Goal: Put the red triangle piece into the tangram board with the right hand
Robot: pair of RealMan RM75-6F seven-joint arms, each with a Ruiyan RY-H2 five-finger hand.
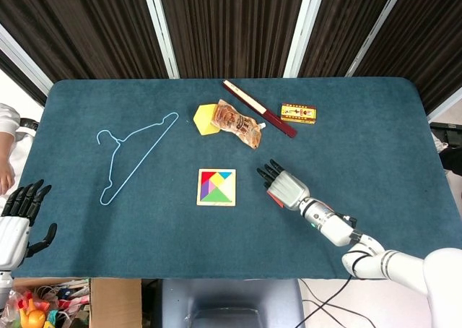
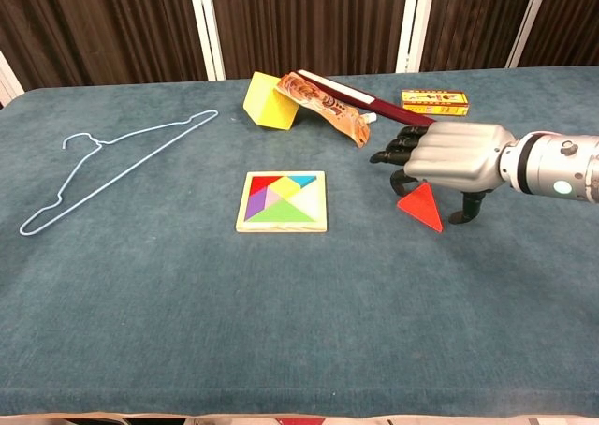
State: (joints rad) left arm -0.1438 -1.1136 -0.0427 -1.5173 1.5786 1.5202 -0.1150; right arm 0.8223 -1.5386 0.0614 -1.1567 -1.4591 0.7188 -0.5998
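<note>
Lying flat under the empty, spread right robot hand point(image 2: 449, 158), red triangle piece point(image 2: 422, 207), sharp tip toward camera.

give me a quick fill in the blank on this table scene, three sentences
1. The right hand hovers over the ____ triangle piece.
2. The light blue hanger lies to the ____ of the tangram board in the head view.
3. The yellow block sits ____ the board, toward the curtains.

Missing words: red; left; behind

Teal-cloth table point(image 1: 86, 97) carries hanger point(image 1: 133, 154), tangram board point(image 1: 216, 188), red triangle point(image 2: 421, 207), yellow block point(image 1: 205, 119), snack packet point(image 1: 238, 123)
</note>
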